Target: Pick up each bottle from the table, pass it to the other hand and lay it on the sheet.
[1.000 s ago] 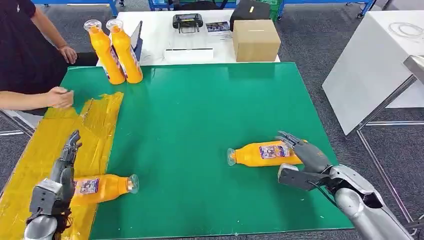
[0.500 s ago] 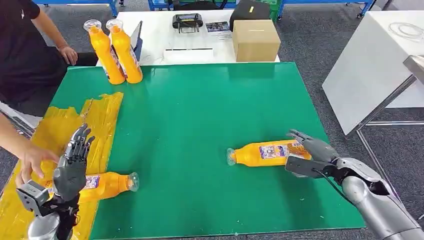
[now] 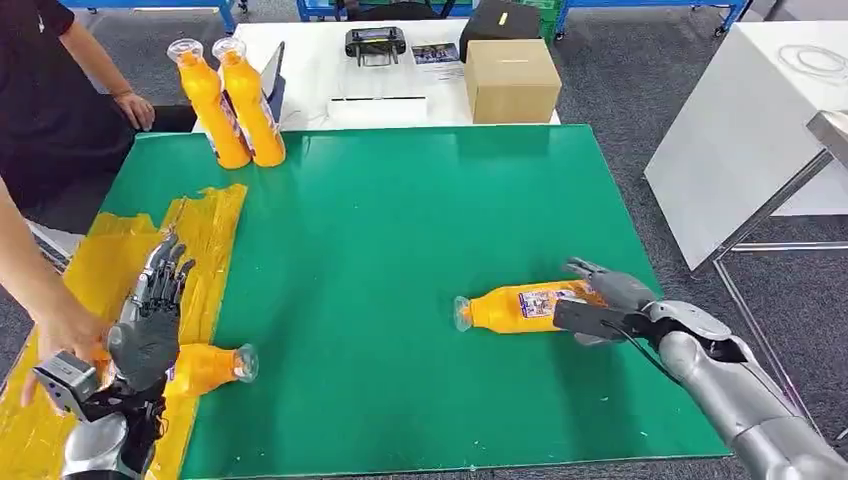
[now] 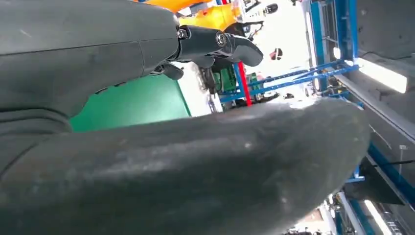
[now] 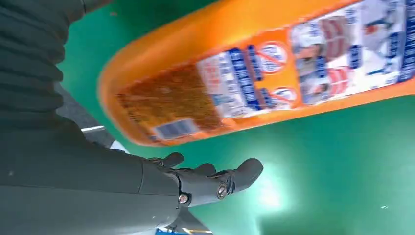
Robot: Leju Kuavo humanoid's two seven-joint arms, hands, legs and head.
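Fingers of the right hand (image 3: 610, 300) spread at the base of a lying orange bottle (image 3: 520, 308), mid green mat (image 3: 400, 220), gripping nothing. Left hand (image 3: 150, 320) hovers open over a second bottle (image 3: 205, 368) at the mat's yellow sheet (image 3: 100, 270) edge, beside a person's hand (image 3: 65, 330).

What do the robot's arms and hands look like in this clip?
Both arms are silver metal with rounded shells. The right hand is grey with darker fingers and a black cable along its forearm. The left hand is dark grey with black segmented fingers and a boxy grey wrist block.
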